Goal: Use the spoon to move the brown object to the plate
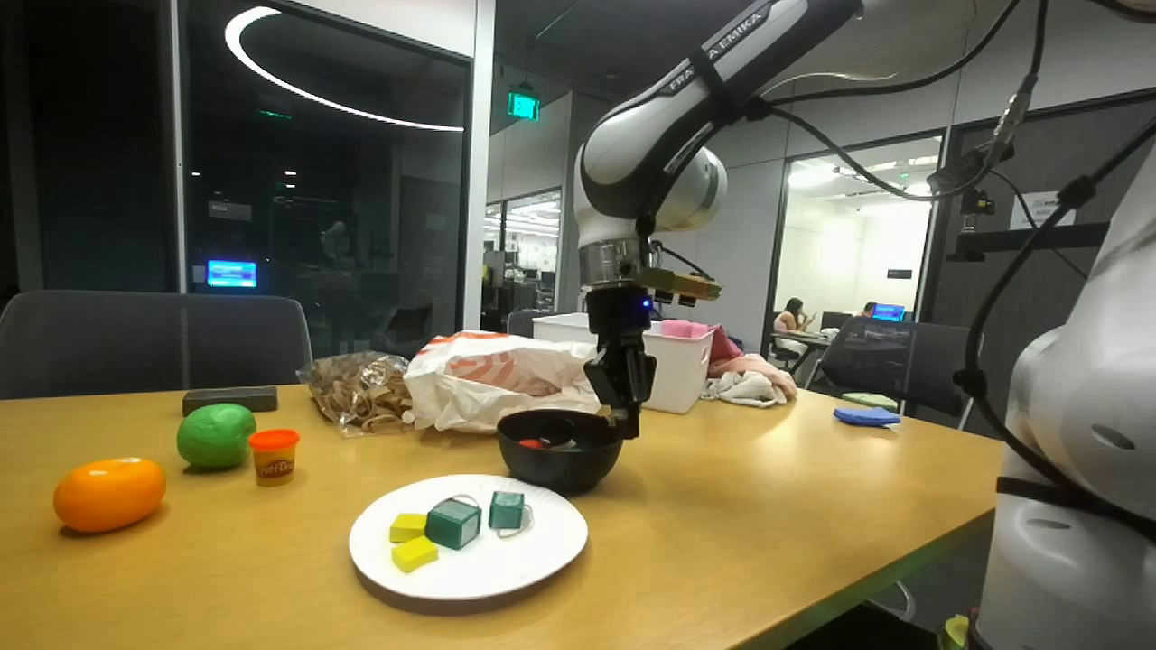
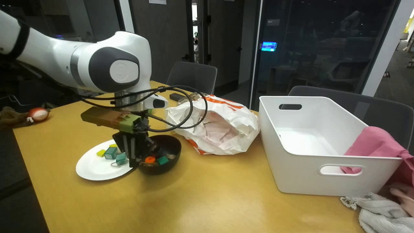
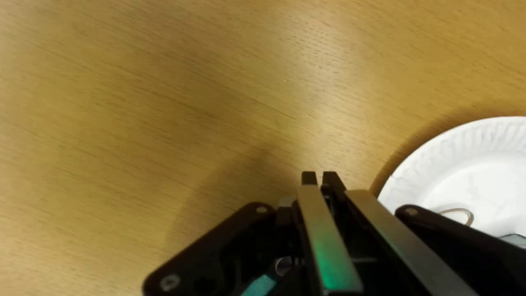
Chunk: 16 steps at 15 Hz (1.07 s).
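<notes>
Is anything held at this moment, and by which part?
It cannot be told: in the wrist view the gripper is nearly closed, too dark between its jaws to show a hold.

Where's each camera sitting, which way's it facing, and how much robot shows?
An exterior view: slightly above the table, facing across the plate; the arm shows on the right.
An exterior view: raised, facing down toward the white bin; the arm shows on the left.
Wrist view: on the arm's end, facing down at the table and the plate's edge; the fingers show at the bottom.
Both exterior views share the plate, dark bowl, white bag and white bin.
</notes>
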Motion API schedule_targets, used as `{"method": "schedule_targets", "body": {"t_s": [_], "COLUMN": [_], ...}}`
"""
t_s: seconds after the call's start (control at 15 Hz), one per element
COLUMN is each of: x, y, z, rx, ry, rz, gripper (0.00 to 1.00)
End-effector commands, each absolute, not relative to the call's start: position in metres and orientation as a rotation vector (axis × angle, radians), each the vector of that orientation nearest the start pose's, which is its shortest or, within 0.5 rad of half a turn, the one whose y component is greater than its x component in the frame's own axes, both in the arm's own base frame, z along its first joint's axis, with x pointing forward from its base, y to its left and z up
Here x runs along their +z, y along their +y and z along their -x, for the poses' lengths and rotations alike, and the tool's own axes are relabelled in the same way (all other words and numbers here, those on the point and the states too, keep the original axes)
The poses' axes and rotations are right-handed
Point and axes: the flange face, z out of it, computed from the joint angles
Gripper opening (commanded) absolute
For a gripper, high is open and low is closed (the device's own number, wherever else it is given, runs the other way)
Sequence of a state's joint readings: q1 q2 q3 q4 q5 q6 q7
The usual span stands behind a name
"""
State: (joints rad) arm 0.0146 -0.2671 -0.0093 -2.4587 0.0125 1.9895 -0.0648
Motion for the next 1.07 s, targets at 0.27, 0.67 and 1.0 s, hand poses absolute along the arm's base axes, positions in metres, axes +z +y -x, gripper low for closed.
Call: {"method": "schedule_targets", "body": {"t_s": [0.27, 0.67, 1.0], "x": [0.385, 0.366, 0.363], "y": [0.009, 0.013, 0.012], "z": [-0.430, -0.444, -0.456], "rx": [0.433, 0.488, 0.455], "ry": [-0.206, -0.322, -0.274], "rz": [3.372, 3.430, 3.324], "gripper": [0.09, 0.10, 0.09]}}
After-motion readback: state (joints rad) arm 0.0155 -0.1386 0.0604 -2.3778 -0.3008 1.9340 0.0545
